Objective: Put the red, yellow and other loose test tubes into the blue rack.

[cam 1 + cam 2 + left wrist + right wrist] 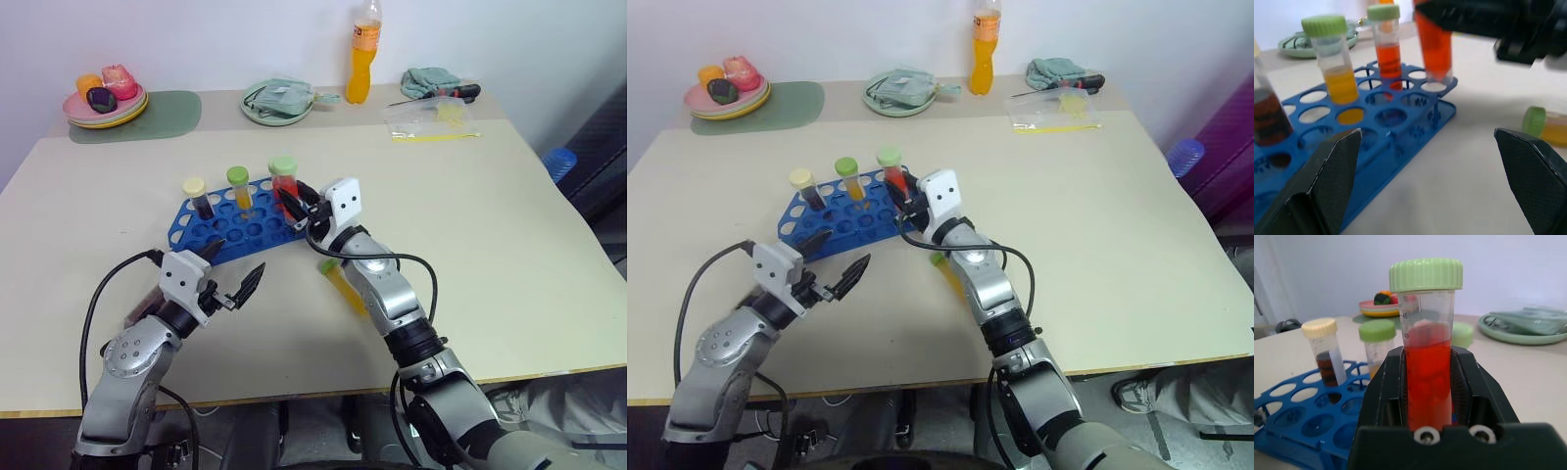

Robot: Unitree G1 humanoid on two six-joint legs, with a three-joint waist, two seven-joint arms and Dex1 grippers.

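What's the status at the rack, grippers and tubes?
Right gripper shut on red tube, upright over blue rack. Left gripper open, empty. Yellow tube loose on table, under right arm.

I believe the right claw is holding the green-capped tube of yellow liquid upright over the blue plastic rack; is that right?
Not quite: the right claw is shut on the green-capped tube of red liquid, upright over the blue plastic rack, as the right wrist view shows. A yellow-filled tube lies loose on the table.

Head stereo pair looking down over the table, wrist views close, level, sharing blue rack (pixel 1400 122)
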